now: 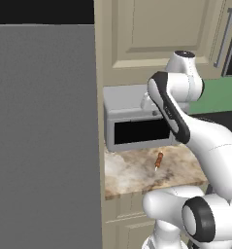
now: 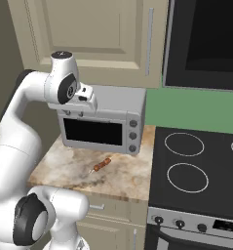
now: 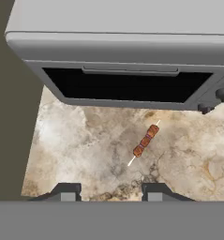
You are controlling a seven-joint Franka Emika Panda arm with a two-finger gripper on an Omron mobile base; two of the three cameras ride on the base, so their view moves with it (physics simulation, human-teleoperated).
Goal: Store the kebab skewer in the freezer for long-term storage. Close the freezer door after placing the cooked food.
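Two dark finger tips of the gripper [image 3: 107, 193] are seen partly spread, empty, high over the mottled beige stone counter [image 3: 76, 154]. Beyond them the small orange-brown kebab skewer [image 3: 145, 141] lies before the grey toaster oven [image 3: 127, 56]. Approach is judged underway; descent and alignment are needed.

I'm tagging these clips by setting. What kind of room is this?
A simulated kitchen: a toaster oven on a marble-look counter, a black stovetop with ring burners beside it, and cream cabinets above.
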